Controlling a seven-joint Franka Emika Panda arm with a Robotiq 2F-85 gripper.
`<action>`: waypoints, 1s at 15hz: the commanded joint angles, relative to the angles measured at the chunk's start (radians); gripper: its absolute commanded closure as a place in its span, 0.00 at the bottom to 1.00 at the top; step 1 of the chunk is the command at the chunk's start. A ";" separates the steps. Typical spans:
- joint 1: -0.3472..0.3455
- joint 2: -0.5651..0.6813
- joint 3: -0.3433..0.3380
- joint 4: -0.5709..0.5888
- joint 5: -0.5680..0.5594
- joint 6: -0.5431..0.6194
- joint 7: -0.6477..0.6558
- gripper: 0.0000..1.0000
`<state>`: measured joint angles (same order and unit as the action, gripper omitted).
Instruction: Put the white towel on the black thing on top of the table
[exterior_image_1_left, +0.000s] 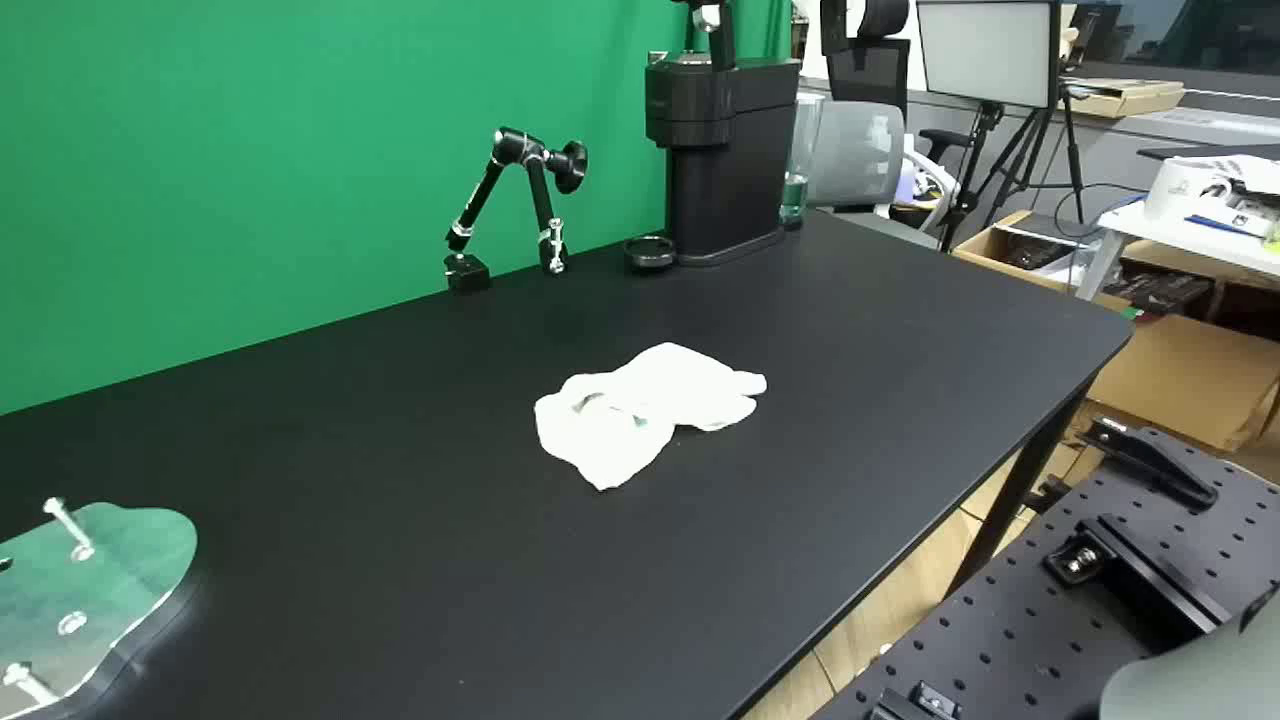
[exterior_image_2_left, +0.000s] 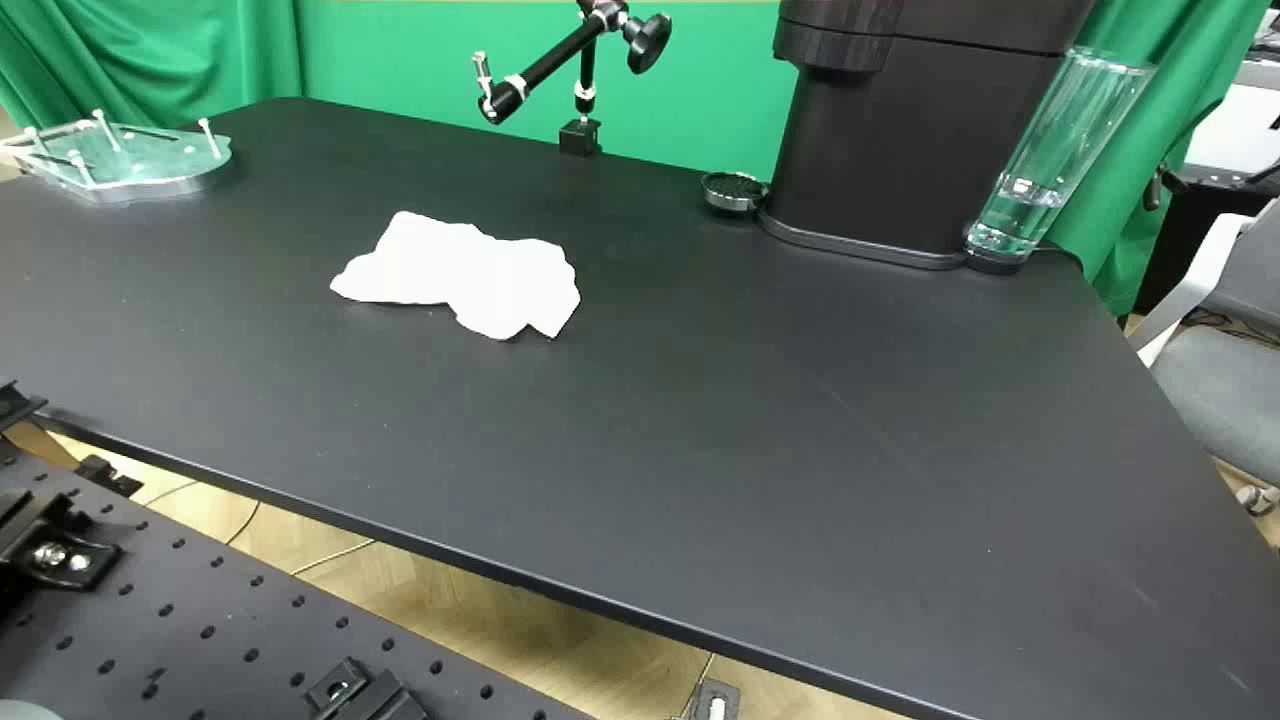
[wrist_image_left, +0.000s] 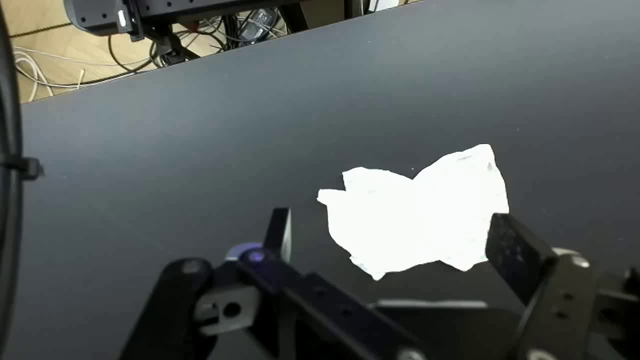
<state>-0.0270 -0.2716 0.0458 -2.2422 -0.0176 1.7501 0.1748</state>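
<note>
Fingers (wrist_image_left: 517, 256) are standing wide, holding nothing, while the white towel (wrist_image_left: 420, 215) is lying between the long edges of the counter (exterior_image_2_left: 720, 420), well in from its corners. I'm expecting light, soft, floppy cloth, so I'm favouring a pinch near its middle.

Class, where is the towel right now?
In an exterior view, the towel lies on the table, right of the greenish plate and left of the black machine.

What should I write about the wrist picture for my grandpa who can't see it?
A crumpled white towel lies on a dark table. The open gripper shows at the bottom, its jaws apart. Pale floor and cables show at top left.
</note>
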 joint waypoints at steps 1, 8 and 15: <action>0.007 0.001 -0.006 0.001 -0.002 0.000 0.001 0.00; 0.007 0.001 -0.006 0.002 -0.002 0.001 0.001 0.00; 0.024 -0.015 0.030 -0.067 -0.160 0.233 -0.029 0.00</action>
<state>-0.0184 -0.2708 0.0569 -2.2581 -0.0927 1.8598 0.1538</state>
